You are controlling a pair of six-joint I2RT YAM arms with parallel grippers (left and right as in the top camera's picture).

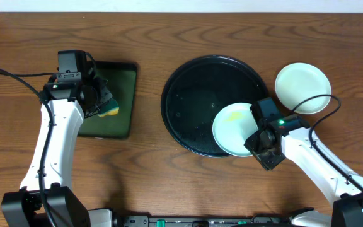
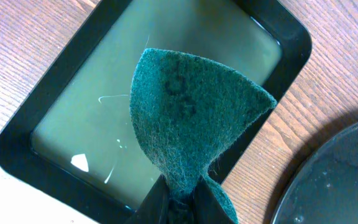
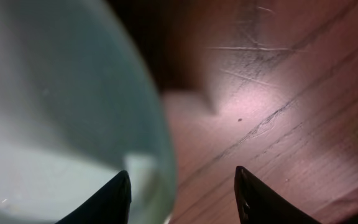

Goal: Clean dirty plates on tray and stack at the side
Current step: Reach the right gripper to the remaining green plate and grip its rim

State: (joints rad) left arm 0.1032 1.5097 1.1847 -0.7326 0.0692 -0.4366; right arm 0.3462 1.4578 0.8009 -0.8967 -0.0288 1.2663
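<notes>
A pale plate (image 1: 234, 128) with a yellowish smear lies on the right side of the round black tray (image 1: 188, 94). My right gripper (image 1: 261, 137) is at this plate's right edge. In the right wrist view its jaws (image 3: 182, 180) stand apart astride the rim, one finger over the plate (image 3: 55, 93) and one over the wood. A second plate (image 1: 302, 87), white and unsmeared, sits on the table right of the tray. My left gripper (image 2: 182, 202) is shut on a green scouring sponge (image 2: 191, 118) above the rectangular tray (image 2: 67, 118).
The rectangular black tray (image 1: 123, 94) with a green inside lies at the left, under my left gripper (image 1: 99, 101). The round tray's rim (image 2: 340, 180) shows at the right of the left wrist view. Bare wooden table surrounds both trays.
</notes>
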